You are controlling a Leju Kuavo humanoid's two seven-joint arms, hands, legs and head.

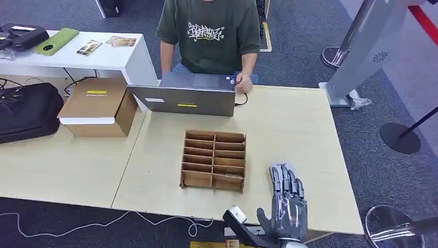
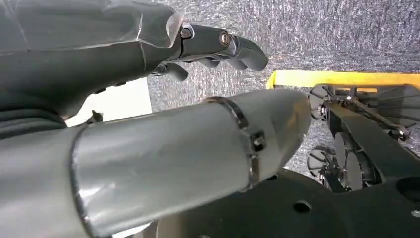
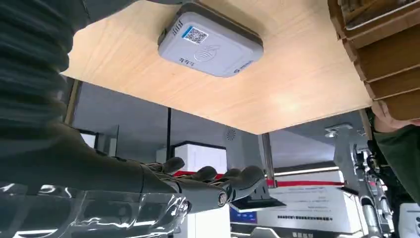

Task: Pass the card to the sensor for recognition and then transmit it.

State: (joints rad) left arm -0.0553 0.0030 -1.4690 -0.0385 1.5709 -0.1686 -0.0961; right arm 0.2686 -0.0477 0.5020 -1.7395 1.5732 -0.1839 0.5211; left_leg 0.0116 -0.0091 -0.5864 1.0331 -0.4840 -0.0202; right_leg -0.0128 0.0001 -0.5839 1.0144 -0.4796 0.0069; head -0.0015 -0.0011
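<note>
our right hand point(image 1: 287, 199) hovers flat over the sensor point(image 3: 210, 39) on the table point(image 1: 289, 129), fingers point(image 3: 218, 176) stretched out side by side, holding nothing. we can't make out any card, perhaps in the wooden rack point(image 1: 213, 160). left hand point(image 2: 218, 47) hangs open; reaching blindly risks knocking the rack.

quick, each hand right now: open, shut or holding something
Left hand: fingers stretched out, holding nothing; open.
Right hand: fingers stretched flat above the card sensor, nothing held; open.

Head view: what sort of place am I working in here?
Probably an indoor demo or test area, not a home: a wooden desk on grey carpet, a person at a laptop, stanchion bases alongside.
</note>
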